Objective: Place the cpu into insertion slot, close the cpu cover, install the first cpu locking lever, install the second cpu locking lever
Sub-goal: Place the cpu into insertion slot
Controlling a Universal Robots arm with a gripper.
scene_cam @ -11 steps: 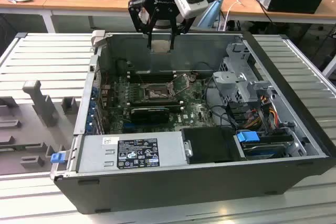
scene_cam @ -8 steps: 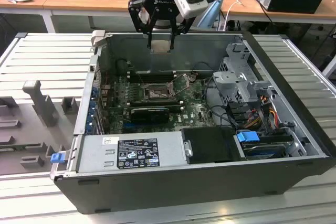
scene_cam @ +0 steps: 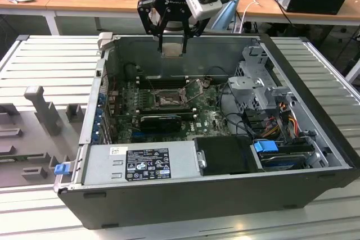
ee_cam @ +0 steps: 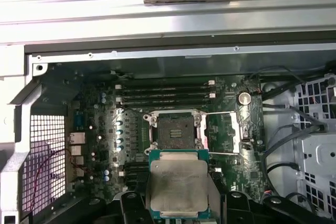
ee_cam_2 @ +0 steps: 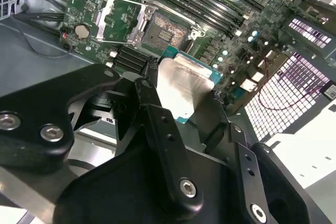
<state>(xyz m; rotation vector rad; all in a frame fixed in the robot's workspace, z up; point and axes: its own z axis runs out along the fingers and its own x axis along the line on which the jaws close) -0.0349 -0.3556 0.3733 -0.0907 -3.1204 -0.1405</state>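
Your hand [scene_cam: 172, 39] clenched on cpu [ee_cam: 178, 184] edges, chip held level for flat seating, well above slot [ee_cam: 176, 129] in case [scene_cam: 225, 195]. Cover [ee_cam: 224, 132] swung aside, leaving socket bare.

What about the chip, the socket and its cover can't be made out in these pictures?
Underside of the small flat silver-topped cpu: faces away in both wrist views.
Contacts inside the square dark insertion slot: too small in the exterior view.
Where the black fingers grip the cpu: hidden behind the chip and linkage in the second wrist view.
Hinge of the thin silvery cpu cover: too small in the first wrist view.
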